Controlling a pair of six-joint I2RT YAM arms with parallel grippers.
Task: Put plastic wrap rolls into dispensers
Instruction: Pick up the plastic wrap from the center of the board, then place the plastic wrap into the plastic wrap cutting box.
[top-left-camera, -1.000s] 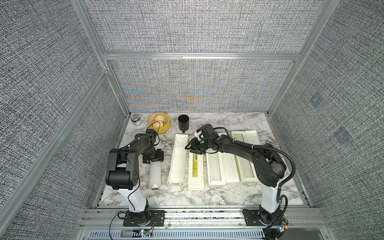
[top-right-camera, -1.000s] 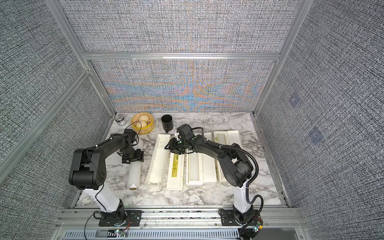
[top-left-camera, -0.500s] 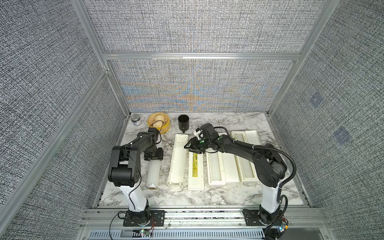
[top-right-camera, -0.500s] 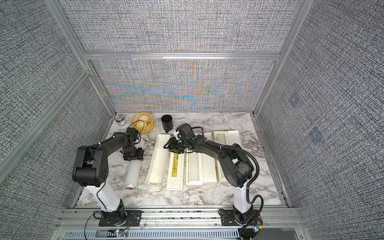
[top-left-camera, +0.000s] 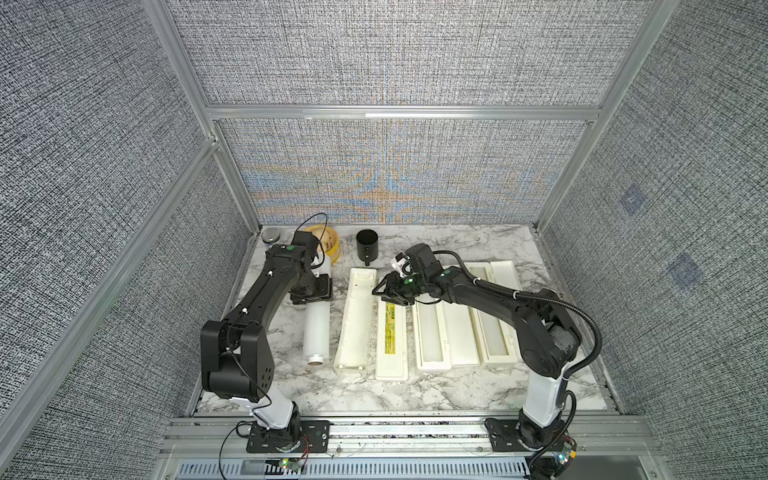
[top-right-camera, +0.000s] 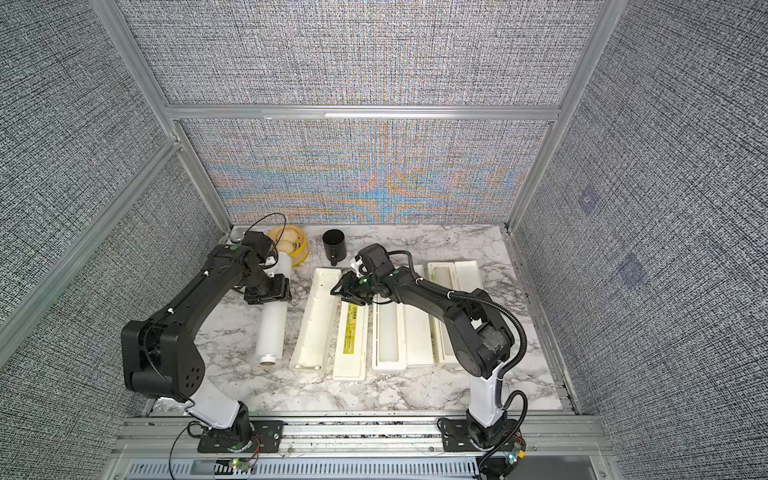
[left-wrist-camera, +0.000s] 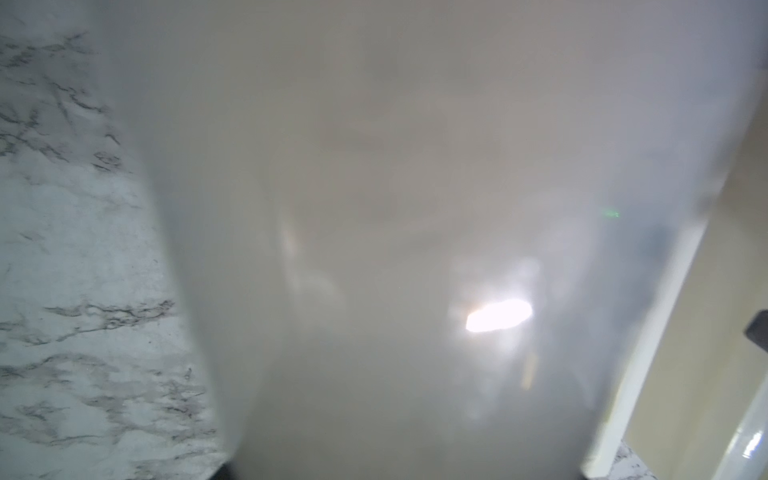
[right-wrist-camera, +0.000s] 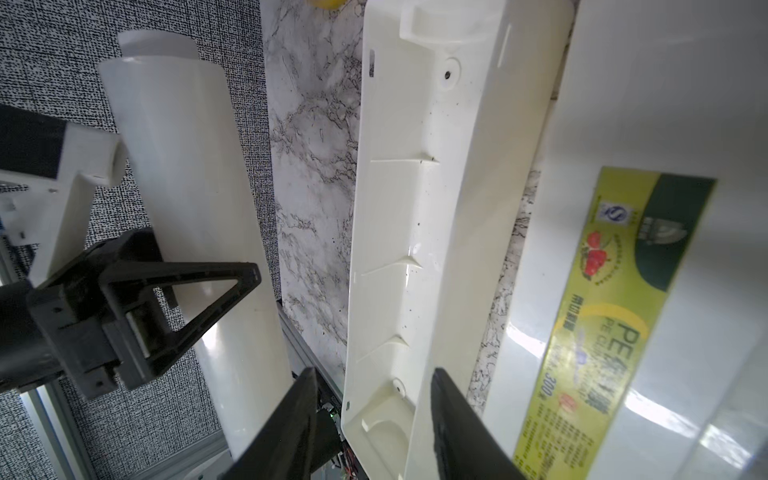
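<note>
Translucent-white plastic wrap roll (top-left-camera: 318, 336), cardboard-cored: held above the marble surface's (top-left-camera: 457, 395) left side, beside the open cream-white plastic dispenser (top-left-camera: 355, 316). Clamped by the left gripper (top-left-camera: 312, 293). Judged light, stiff and slippery; best held centrally.

A white marble tabletop (top-left-camera: 436, 245) with grey veins fills the floor of the cell. Along its rear edge, toward the left corner, three small things stand in a row. A black cup (top-left-camera: 367, 245) stands upright with its mouth up and a short stub on its near side. To its left, near but not touching, is a round yellow bowl (top-left-camera: 330, 247), partly hidden. A small jar with a silver lid (top-left-camera: 271, 235) sits in the corner itself. Grey woven wall panels (top-left-camera: 395, 54) close in three sides, held in aluminium frame bars (top-left-camera: 399, 113). A metal rail (top-left-camera: 415, 428) runs along the front edge.
</note>
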